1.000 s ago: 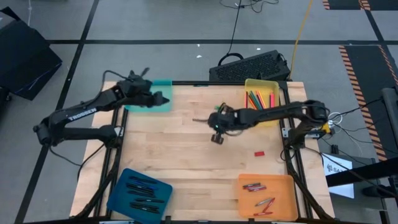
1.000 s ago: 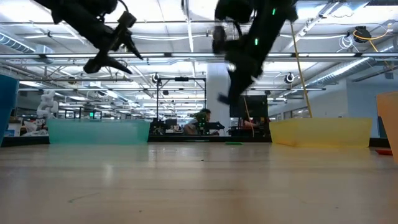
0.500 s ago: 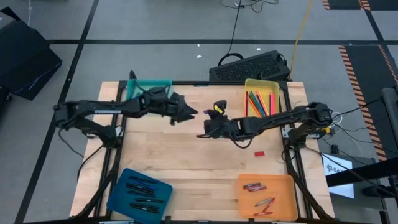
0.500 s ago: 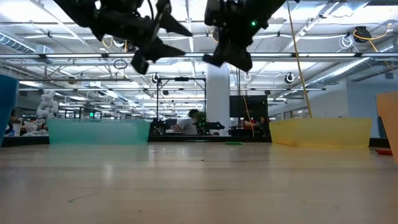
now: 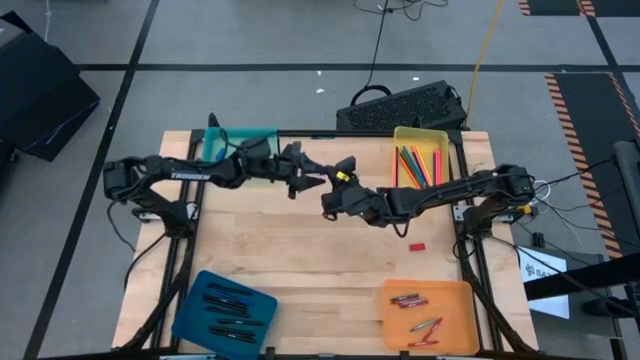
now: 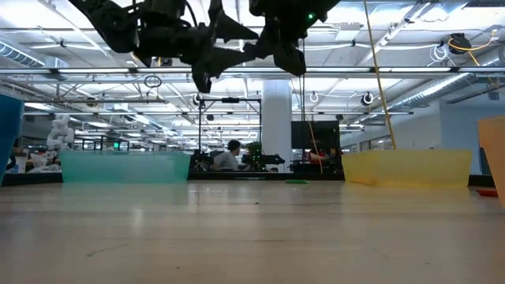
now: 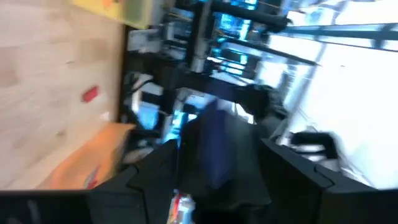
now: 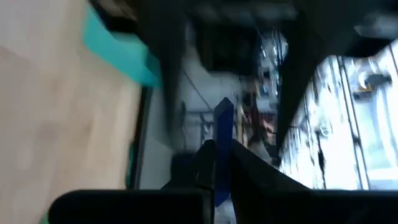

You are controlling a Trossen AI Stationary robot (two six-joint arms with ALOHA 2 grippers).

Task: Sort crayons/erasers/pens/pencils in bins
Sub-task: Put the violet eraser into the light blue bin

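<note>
High above the table's middle, my right gripper (image 5: pixel 331 190) is shut on a small dark-blue eraser (image 8: pixel 222 127). My left gripper (image 5: pixel 312 180) faces it from the table's left and is open. Its fingers (image 7: pixel 152 171) stand on either side of the eraser (image 7: pixel 214 149) with gaps showing. A red eraser (image 5: pixel 417 246) lies flat on the table at the right. The teal bin (image 5: pixel 240 148) is far left. The yellow bin (image 5: pixel 421 152), far right, holds pencils. The dark-blue bin (image 5: pixel 225 312), near left, holds pens. The orange bin (image 5: pixel 430 312), near right, holds crayons. My right gripper pinches one end of the blue eraser (image 8: pixel 219 163) between its two fingers. The other end sticks out past the fingertips toward my left gripper. The fingers come about level from the table's right. The eraser is lifted well clear of the table.
A black keyboard-like box (image 5: pixel 400 105) lies behind the table's far edge. The wooden table (image 5: pixel 300 250) shows bare between the bins. Both arms meet over the far half of the table.
My left gripper has swung from over the teal bin toward the table's right, up to my right gripper, and stays open. My right gripper has gone a little toward the left and far edges and tipped from pointing down to about level.
</note>
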